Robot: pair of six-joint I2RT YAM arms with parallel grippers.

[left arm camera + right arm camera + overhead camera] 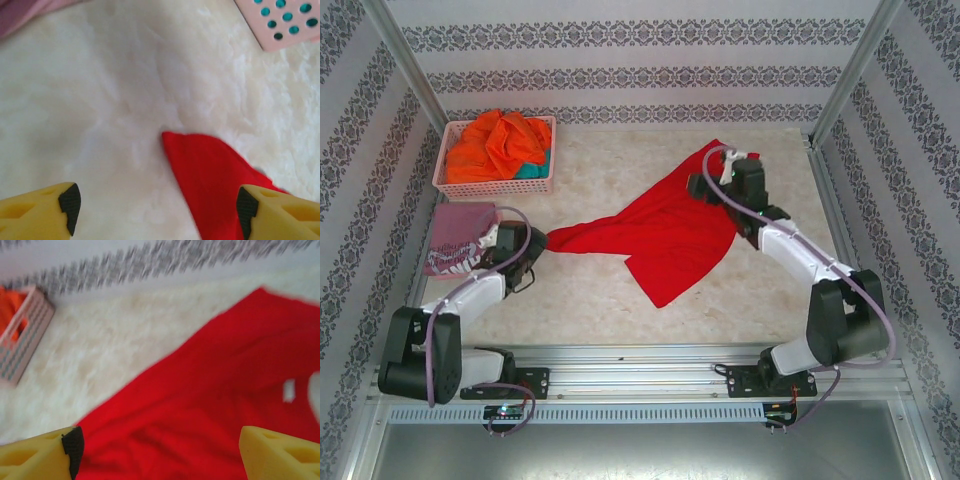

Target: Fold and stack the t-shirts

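A bright red t-shirt [660, 230] lies spread loosely across the middle of the table, rumpled, with a narrow end pointing left. My left gripper [538, 245] hovers at that left tip, open; in the left wrist view the red tip [215, 175] lies between the spread fingers [70, 202] of the left gripper [157, 207], nearer the right one. My right gripper [706, 186] stands open over the shirt's upper right part, red cloth [200, 410] below the right gripper [160, 450]. A folded maroon t-shirt [455, 235] with white print lies at the left.
A pink lattice basket [495, 187] at the back left holds orange t-shirts [495, 145] and a teal one [530, 170]. Its corner [285, 22] and its side [22, 335] show in the wrist views. Patterned walls and metal posts enclose the table.
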